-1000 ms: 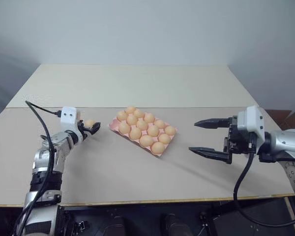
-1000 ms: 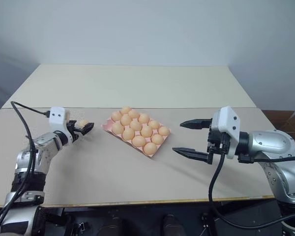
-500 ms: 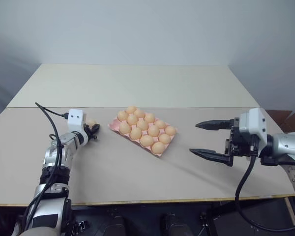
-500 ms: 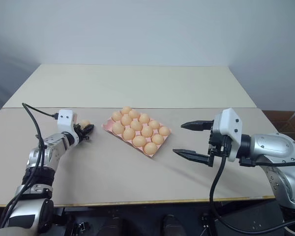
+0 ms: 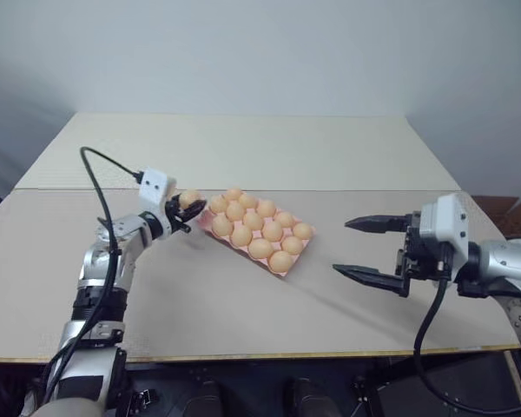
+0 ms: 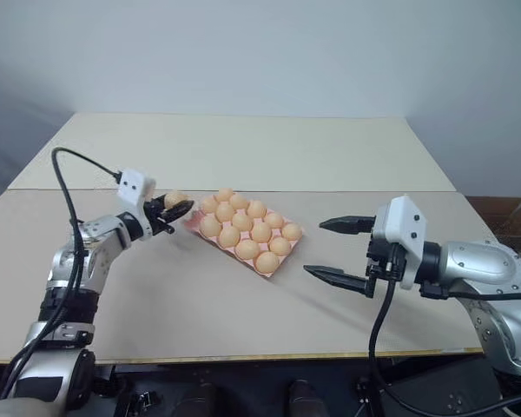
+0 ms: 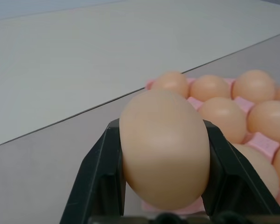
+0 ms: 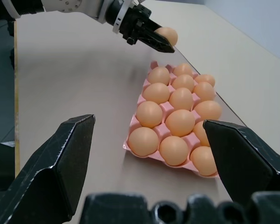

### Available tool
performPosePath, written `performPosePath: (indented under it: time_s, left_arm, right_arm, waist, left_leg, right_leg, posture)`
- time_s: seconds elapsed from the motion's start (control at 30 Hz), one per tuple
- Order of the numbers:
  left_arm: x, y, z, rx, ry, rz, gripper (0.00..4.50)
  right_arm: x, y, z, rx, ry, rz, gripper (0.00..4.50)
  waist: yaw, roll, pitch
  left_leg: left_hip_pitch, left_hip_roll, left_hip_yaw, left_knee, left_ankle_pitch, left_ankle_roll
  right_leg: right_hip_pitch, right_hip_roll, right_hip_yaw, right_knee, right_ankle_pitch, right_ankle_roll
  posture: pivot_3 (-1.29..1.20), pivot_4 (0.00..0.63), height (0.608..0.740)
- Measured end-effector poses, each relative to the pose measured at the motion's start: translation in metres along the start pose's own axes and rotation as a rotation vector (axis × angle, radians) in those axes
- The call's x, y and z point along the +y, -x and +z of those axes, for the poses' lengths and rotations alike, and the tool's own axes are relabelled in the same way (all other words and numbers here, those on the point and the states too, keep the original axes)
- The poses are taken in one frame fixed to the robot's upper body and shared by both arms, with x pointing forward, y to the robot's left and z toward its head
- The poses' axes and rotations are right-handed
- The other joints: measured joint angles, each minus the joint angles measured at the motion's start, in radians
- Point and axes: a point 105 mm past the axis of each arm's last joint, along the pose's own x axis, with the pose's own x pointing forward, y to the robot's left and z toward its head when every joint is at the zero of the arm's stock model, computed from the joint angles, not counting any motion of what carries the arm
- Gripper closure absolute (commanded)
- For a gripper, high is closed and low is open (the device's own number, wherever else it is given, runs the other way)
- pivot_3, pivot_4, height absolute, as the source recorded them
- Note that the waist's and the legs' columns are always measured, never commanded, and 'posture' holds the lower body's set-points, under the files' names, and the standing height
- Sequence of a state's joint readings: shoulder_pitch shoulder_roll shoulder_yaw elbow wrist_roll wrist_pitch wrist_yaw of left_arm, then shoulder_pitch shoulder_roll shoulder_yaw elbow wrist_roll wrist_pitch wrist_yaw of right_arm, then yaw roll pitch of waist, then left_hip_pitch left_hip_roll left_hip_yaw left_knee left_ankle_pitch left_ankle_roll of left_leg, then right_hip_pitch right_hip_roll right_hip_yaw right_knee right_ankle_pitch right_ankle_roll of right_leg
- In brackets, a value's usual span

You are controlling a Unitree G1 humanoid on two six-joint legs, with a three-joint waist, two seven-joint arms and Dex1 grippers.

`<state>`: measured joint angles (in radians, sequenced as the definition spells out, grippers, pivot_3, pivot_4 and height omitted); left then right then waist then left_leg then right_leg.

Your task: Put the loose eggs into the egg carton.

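Left gripper (image 5: 184, 215) is clamped on one egg (image 5: 188, 199), black fingers (image 7: 99, 177) pressing both flanks, egg's long axis roughly upright between them in the left wrist view, arm reaching across toward the tray. The egg carton (image 5: 286, 268) lies on the table (image 5: 243, 321) just beyond the gripper tips toward the robot's right, long axis running diagonally from its far-left corner down to the near-right, and the held egg hangs right at that far-left corner, slightly above it. Carton looks nearly full, about fourteen eggs seated; can't make out which cup is free from here, maybe the corner nearest the left gripper. Left arm is clearly the nearer one. Right gripper (image 5: 371, 248) sits well apart to the right of the carton, jaws spread wide, holding nothing, pointing at the tray side-on. Next move probably a short carry over the open cup and a lowering; risk is knocking a seated neighbour. Versus a second ago: left gripper was farther out to the left with a gap of bare table between it and the carton, egg between its fingers near table level; now it has risen and swung right to the carton edge. Right gripper unchanged, carton not shifted
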<state>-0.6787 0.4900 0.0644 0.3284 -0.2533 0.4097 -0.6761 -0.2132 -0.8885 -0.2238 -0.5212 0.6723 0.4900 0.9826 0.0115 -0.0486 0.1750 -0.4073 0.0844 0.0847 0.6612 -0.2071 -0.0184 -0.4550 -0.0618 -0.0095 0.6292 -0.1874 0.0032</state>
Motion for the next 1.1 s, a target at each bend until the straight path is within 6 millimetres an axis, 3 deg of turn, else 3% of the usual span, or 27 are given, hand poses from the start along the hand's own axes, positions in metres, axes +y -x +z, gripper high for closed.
performPosePath:
  time_s: [0.2, 0.23, 0.43, 0.53, 0.67, 0.8, 0.97, 1.1]
  left_arm:
    - [-0.013, -0.006, -0.010, 0.039, -0.026, -0.098, 0.20]
    - [-0.014, -0.005, -0.010, 0.038, -0.027, -0.106, 0.05]
    - [-0.007, 0.003, -0.003, 0.026, -0.051, -0.111, 0.05]
    - [0.007, 0.021, 0.006, 0.007, -0.121, -0.081, 0.05]
    - [0.026, 0.059, 0.014, 0.002, -0.182, -0.052, 0.05]
    - [0.029, 0.104, 0.007, 0.060, -0.218, -0.082, 0.05]
    - [0.022, 0.156, 0.003, 0.161, -0.277, -0.089, 0.05]
    - [-0.002, 0.185, -0.004, 0.188, -0.206, -0.153, 0.05]
  right_arm:
    - [0.002, 0.003, 0.000, 0.004, 0.004, -0.029, 0.18]
    - [0.002, 0.003, 0.000, 0.004, 0.007, -0.031, 0.18]
    - [0.002, 0.003, 0.002, 0.001, 0.014, -0.036, 0.18]
    - [0.001, 0.003, 0.003, -0.002, 0.015, -0.036, 0.18]
    - [0.000, 0.003, 0.003, -0.004, 0.016, -0.038, 0.18]
    - [-0.002, 0.004, 0.001, 0.000, 0.004, -0.032, 0.18]
    - [-0.008, 0.001, 0.001, -0.007, -0.001, 0.002, 0.18]
    - [-0.018, -0.001, 0.001, -0.017, 0.007, 0.015, 0.18]
  waist:
    - [-0.006, 0.000, 0.000]
    - [-0.006, 0.000, 0.000]
    - [-0.007, 0.000, 0.000]
    - [-0.013, 0.000, 0.000]
    - [-0.021, 0.000, 0.000]
    - [-0.026, 0.000, 0.000]
    - [-0.025, 0.000, 0.000]
    - [-0.021, 0.001, 0.000]
  left_leg:
    - [0.000, 0.000, 0.000, 0.000, 0.000, 0.000]
    - [0.000, 0.000, 0.000, 0.000, 0.000, 0.000]
    - [0.000, 0.000, 0.000, 0.000, 0.000, 0.000]
    - [0.000, 0.000, 0.000, 0.000, 0.000, 0.000]
    - [0.000, 0.001, 0.000, 0.000, 0.000, 0.000]
    - [0.001, 0.001, 0.000, 0.000, 0.000, 0.000]
    - [0.001, 0.002, 0.001, 0.000, 0.000, 0.000]
    - [0.001, 0.002, 0.001, 0.000, 0.000, 0.000]
  right_leg:
    - [0.000, 0.000, 0.000, 0.000, 0.000, 0.000]
    - [0.000, 0.000, 0.000, 0.000, 0.000, 0.000]
    - [0.000, 0.000, 0.000, 0.000, 0.000, 0.000]
    - [0.000, 0.000, 0.000, 0.000, 0.000, 0.000]
    - [0.000, 0.000, 0.000, 0.000, 0.000, 0.000]
    - [-0.001, 0.000, 0.000, 0.000, 0.000, 0.000]
    - [-0.001, 0.000, 0.000, 0.000, -0.004, -0.006]
    - [-0.002, -0.001, -0.001, 0.000, -0.004, -0.007]
  posture:
    - [0.00, 0.150, 0.740]
    - [0.00, 0.150, 0.740]
    - [0.00, 0.150, 0.740]
    - [0.00, 0.150, 0.740]
    - [0.00, 0.150, 0.740]
    - [0.00, 0.150, 0.740]
    - [0.00, 0.150, 0.740]
    - [0.00, 0.150, 0.740]
